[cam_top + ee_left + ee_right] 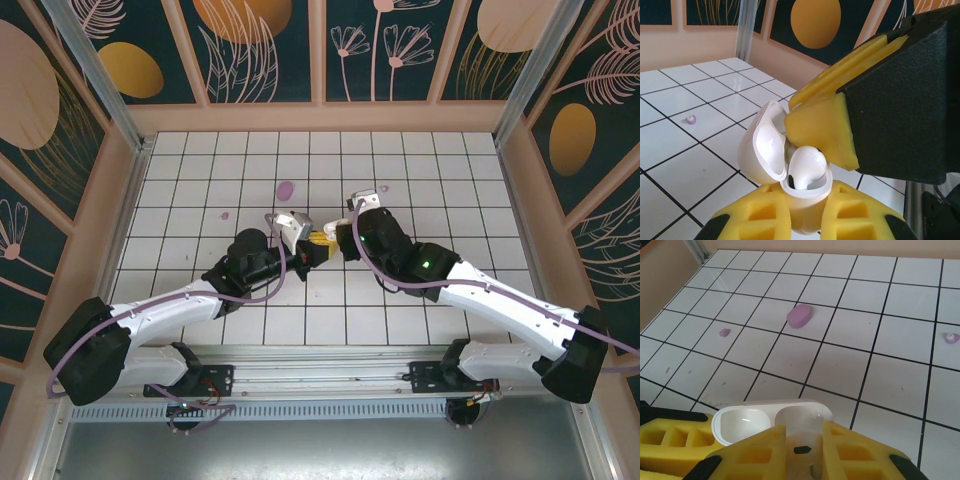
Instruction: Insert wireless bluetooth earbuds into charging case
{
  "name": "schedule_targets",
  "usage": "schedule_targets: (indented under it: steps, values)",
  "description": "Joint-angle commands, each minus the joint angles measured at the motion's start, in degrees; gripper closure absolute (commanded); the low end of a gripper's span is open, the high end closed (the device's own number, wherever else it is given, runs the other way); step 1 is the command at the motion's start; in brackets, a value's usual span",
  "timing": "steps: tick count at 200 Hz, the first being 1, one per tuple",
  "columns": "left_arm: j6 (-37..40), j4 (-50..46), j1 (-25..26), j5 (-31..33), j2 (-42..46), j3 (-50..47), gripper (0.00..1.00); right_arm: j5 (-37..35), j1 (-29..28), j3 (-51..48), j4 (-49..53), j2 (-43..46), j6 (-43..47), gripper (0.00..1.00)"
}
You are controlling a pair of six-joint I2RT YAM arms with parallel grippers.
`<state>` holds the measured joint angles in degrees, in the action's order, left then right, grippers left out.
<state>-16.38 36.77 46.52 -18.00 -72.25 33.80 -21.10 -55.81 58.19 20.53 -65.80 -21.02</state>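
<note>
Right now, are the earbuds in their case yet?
Done: the charging case is open, held by the left fingers. In hand: the right fingers are letting go of one earbud sitting in its socket. Left: closing the lid. The other earbud I cannot tell.

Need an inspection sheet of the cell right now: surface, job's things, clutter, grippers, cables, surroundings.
Surface: white tiles with dark joints, a few faint marks.
Job's things: case open, lid swung back, held off the tiles; one earbud sitting in its mouth.
Clutter: purple oval lying flat; small pink specks scattered apart.
Grippers: left gripper shut on the case body; right gripper opening to let go of the earbud, one finger against the lid.
Cables: purple cables run along both arms, off the job's things.
Surroundings: floral wall panels, metal corner posts.
</note>
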Motion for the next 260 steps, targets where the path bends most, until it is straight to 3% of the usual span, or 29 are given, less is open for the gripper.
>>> schedule_targets:
  steps: [1, 201, 260]
  values:
    - [0.9, 4.5, 0.1, 0.1, 2.4, 0.5, 1.0, 1.0, 0.3, 0.2, 3.3, -0.8, -2.9, 0.79]
    - [1.4, 4.0, 0.1, 0.2, 3.1, 0.3, 1.0, 0.0, 0.3, 8.4, 8.7, -2.7, -7.7, 0.59]
    - [1.2, 4.2, 0.1, 0.1, 3.0, 0.4, 1.0, 0.5, 0.4, 10.2, 9.4, -3.3, -8.1, 0.57]
